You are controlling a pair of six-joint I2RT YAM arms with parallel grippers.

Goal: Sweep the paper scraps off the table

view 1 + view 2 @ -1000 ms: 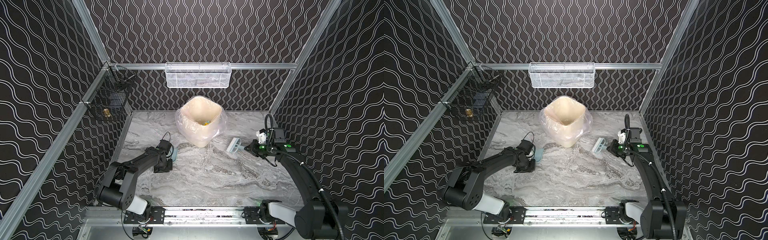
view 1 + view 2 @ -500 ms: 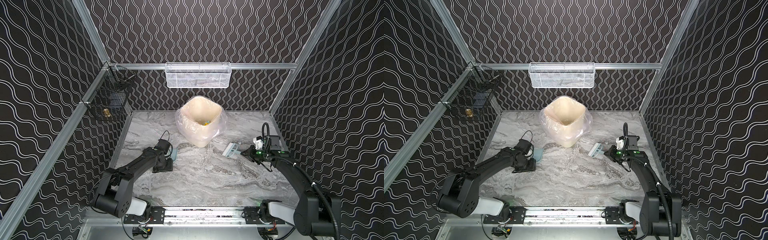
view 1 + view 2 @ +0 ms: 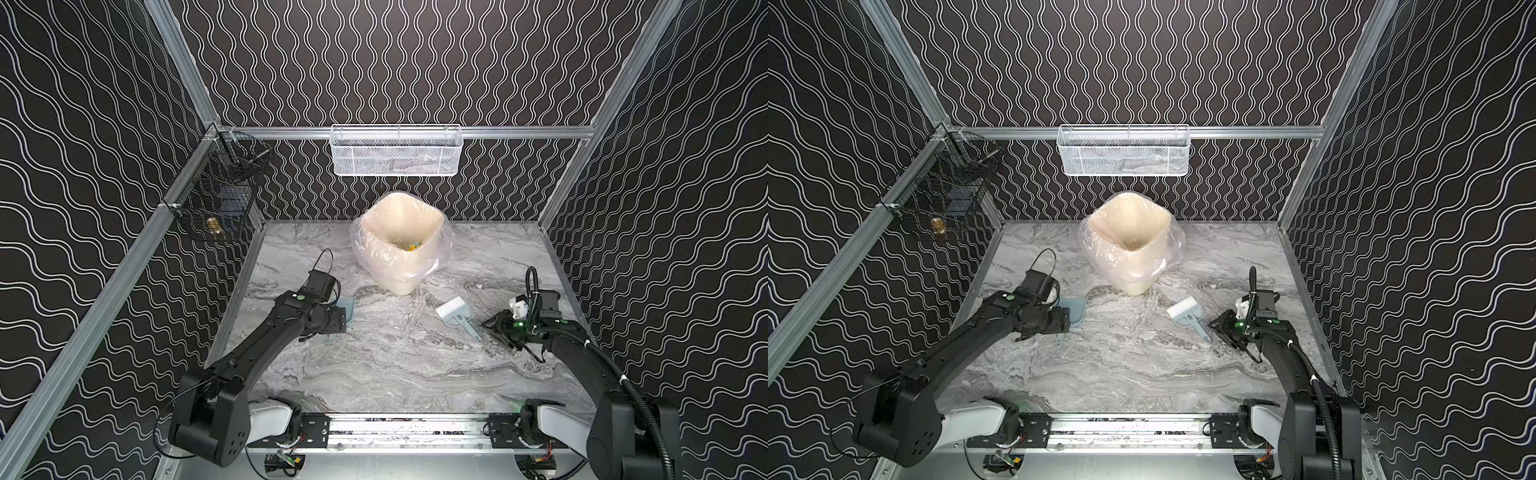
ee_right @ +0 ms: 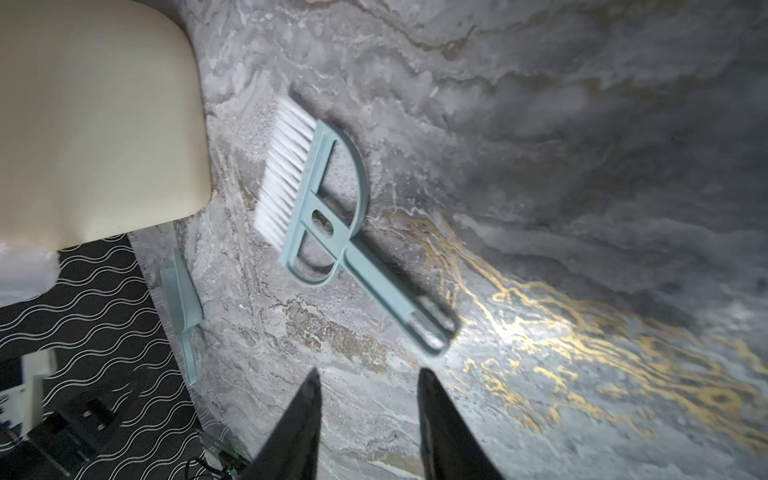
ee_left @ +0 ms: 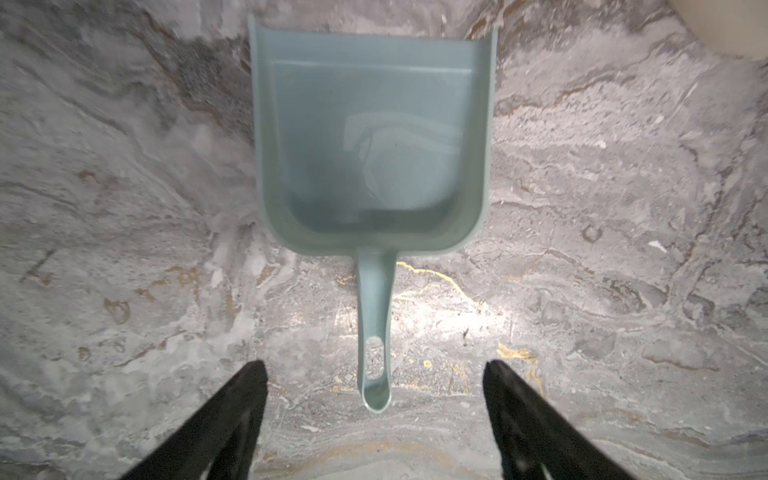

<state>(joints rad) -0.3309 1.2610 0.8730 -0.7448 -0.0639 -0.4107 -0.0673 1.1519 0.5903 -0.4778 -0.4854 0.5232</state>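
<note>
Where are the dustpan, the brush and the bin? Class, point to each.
dustpan [image 5: 370,137]: left wrist view, on the pan's flat floor.
brush [image 4: 350,254]: right wrist view, where handle meets head.
bin [image 3: 397,270]: in a top view, on its front wall.

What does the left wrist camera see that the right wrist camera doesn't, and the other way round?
Only the left wrist view looks straight into the dustpan: its tray is empty, with nothing inside. Only the right wrist view shows the brush, lying flat with white bristles toward the bin, and a strip of patterned wall. Both show the marble table, the dustpan (edge-on in the right wrist view) and the cream bin (just a corner in the left wrist view).
</note>
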